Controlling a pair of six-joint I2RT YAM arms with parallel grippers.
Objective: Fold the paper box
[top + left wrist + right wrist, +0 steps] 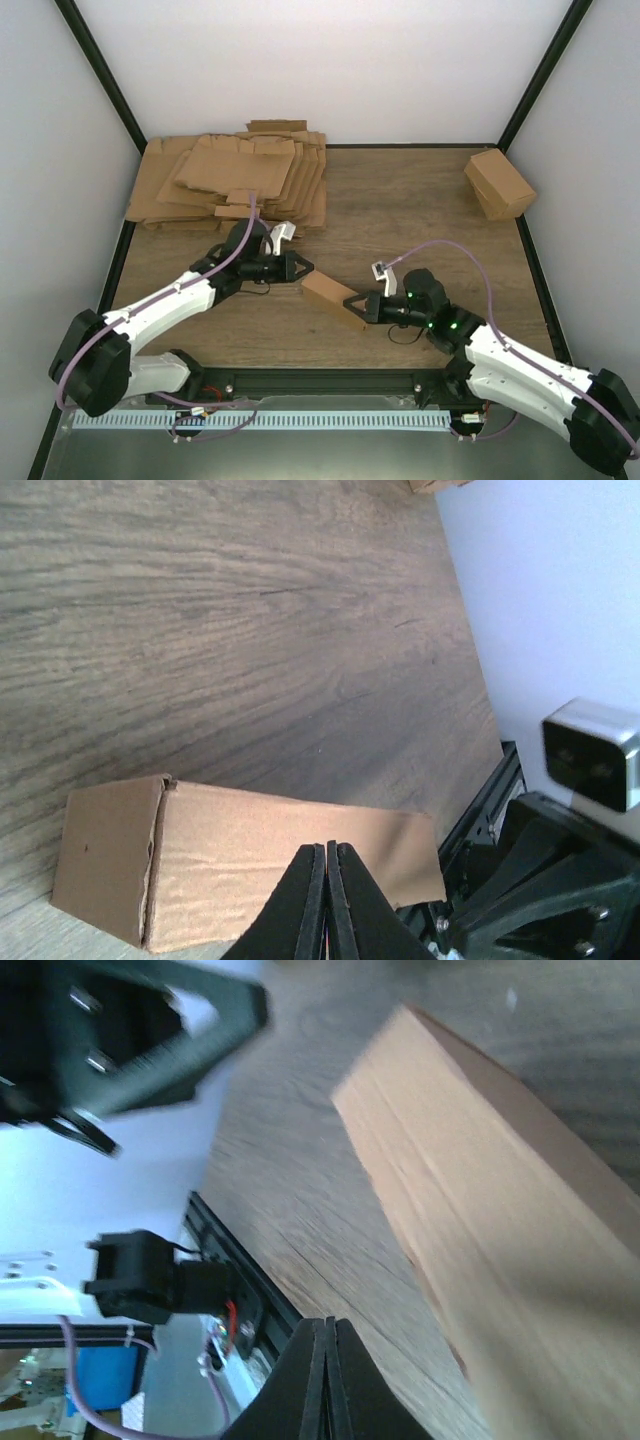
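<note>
paper box (335, 302) on table (400, 210) | left tool (326, 852) closed, empty | right tool (325, 1324) closed, empty

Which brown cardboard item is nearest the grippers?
The small paper box mid-table, between the left gripper and right gripper; the flat-sheet pile sits far left, the other cuboid far right.

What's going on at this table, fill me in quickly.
Two robot arms are working on the paper box, which is already formed into a small carton lying between them. The left gripper is at its left end and the right gripper at its right end. Both have their fingers shut and neither is clamping cardboard; whether they touch it is unclear. A pile of flat sheets lies at the back left, another cardboard cuboid at the back right.
</note>
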